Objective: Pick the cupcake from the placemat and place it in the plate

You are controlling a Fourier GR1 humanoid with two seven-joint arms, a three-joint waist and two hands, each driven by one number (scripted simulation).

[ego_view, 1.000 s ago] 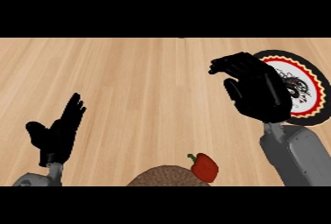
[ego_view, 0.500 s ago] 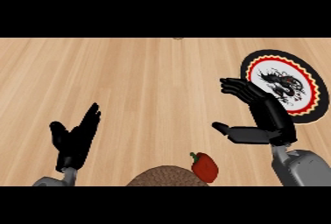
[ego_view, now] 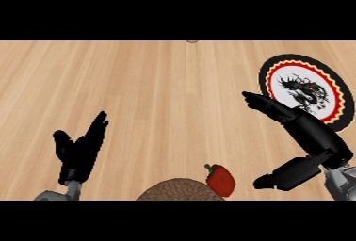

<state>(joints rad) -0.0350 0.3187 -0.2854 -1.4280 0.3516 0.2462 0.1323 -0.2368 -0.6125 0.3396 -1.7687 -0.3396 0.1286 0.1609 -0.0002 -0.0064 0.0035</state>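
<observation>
Your right hand [ego_view: 313,136] has withdrawn lower right, fingers together and empty, off the round black-red-rimmed plate [ego_view: 334,80]; next reach for the brown cupcake topped with a red strawberry [ego_view: 221,180], bottom centre. Left hand [ego_view: 80,150] rests lower left, fingers straight.

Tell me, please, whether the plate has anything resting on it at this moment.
Empty. The plate shows only its own dark printed design inside a red and black rim; the right hand overlaps its lower edge, fingers straight, holding nothing.

Surface [ego_view: 139,84]: pale wood grain. Plate [ego_view: 334,89]: white centre, black figure, red scalloped ring, yellow line, black rim. Brown textured mat [ego_view: 179,190]. Red pepper-like item [ego_view: 221,180], green stem. Black hands.
</observation>
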